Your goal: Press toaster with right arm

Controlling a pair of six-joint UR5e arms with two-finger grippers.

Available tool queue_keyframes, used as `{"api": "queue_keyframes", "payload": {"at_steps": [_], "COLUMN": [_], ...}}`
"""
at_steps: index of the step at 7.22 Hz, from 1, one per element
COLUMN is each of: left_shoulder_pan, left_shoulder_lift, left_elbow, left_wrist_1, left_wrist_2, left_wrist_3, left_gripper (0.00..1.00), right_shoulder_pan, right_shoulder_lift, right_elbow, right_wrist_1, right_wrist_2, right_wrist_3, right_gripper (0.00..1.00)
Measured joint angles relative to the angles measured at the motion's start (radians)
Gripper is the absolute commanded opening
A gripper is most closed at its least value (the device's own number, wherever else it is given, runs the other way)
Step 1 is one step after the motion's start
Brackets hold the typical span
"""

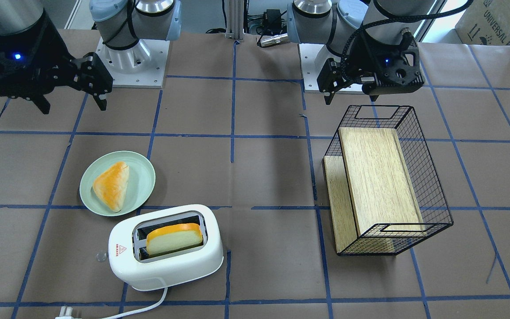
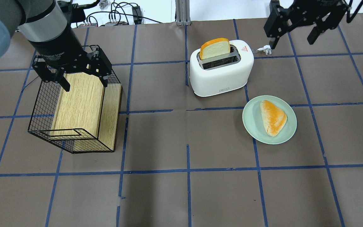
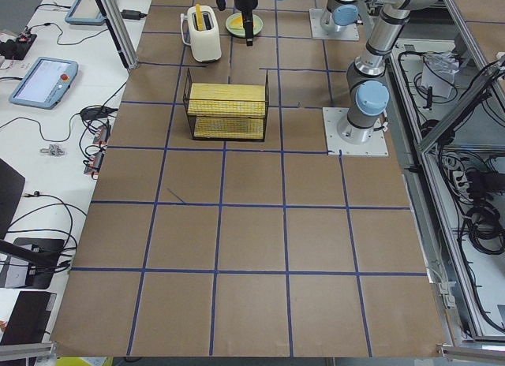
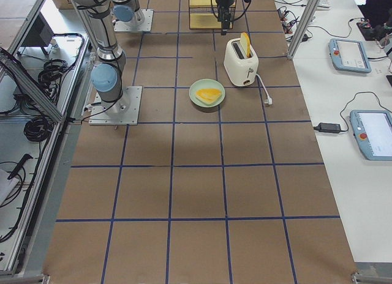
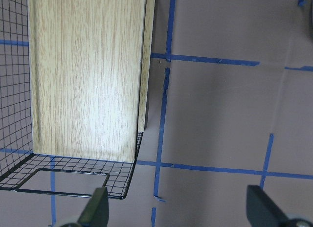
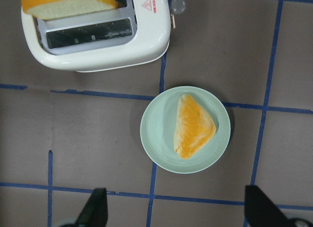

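Note:
The white two-slot toaster (image 1: 166, 266) stands on the table with a slice of bread (image 1: 175, 239) sticking up from one slot. It also shows in the overhead view (image 2: 222, 75) and the right wrist view (image 6: 112, 48). My right gripper (image 1: 71, 99) is open and empty. It hangs high above the table near the plate, well clear of the toaster, and shows in the overhead view (image 2: 291, 42) and the right wrist view (image 6: 176, 210). My left gripper (image 2: 84, 83) is open and empty above the wire basket (image 2: 43, 104).
A light-green plate (image 1: 144, 177) with a triangular piece of bread (image 1: 112, 186) sits beside the toaster on the robot's side. The toaster's white cord and plug (image 1: 67, 312) lie by it. The black wire basket (image 1: 432, 177) holds a wooden board (image 1: 376, 177).

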Motion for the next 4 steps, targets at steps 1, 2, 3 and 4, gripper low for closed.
{"api": "queue_keyframes", "payload": {"at_steps": [1, 2, 3, 4], "left_shoulder_pan": [0.000, 0.000, 0.000, 0.000], "left_shoulder_lift": [0.000, 0.000, 0.000, 0.000], "left_elbow": [0.000, 0.000, 0.000, 0.000], "left_wrist_1": [0.000, 0.001, 0.000, 0.000], "left_wrist_2": [0.000, 0.000, 0.000, 0.000], "left_wrist_3": [0.000, 0.000, 0.000, 0.000], "left_gripper": [1.00, 1.00, 1.00, 1.00], "right_shoulder_pan": [-0.001, -0.002, -0.002, -0.003], "right_shoulder_lift": [-0.037, -0.050, -0.054, -0.053], "right_elbow": [0.051, 0.068, 0.077, 0.084], "right_wrist_1": [-0.010, -0.013, -0.014, -0.014], "right_wrist_2": [-0.013, -0.030, -0.050, -0.063], "right_wrist_3": [0.005, 0.009, 0.011, 0.012], "right_gripper": [1.00, 1.00, 1.00, 1.00]}}
